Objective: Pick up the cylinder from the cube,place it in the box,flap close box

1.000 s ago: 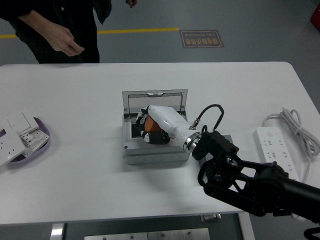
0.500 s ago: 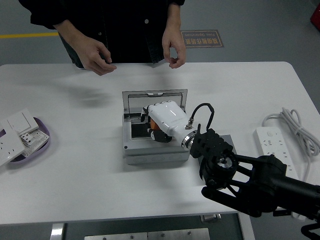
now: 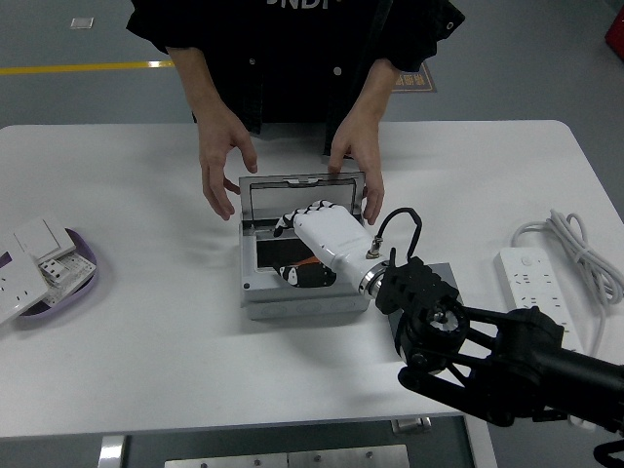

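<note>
With the cylinder [image 3: 304, 274] lying in the box [image 3: 292, 304], the right hand [image 3: 317, 226] hovers over it, fingers loosely spread and empty, while a person's hands [image 3: 220, 164] flank the raised lid [image 3: 300, 193]; flapping it shut seems next.

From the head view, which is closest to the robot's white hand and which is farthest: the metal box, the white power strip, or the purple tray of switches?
From the right hand:
1. Metal box: the hand reaches right into it, mid-table.
2. Power strip: by the table's right edge.
3. Purple tray: at the far left edge.
</note>
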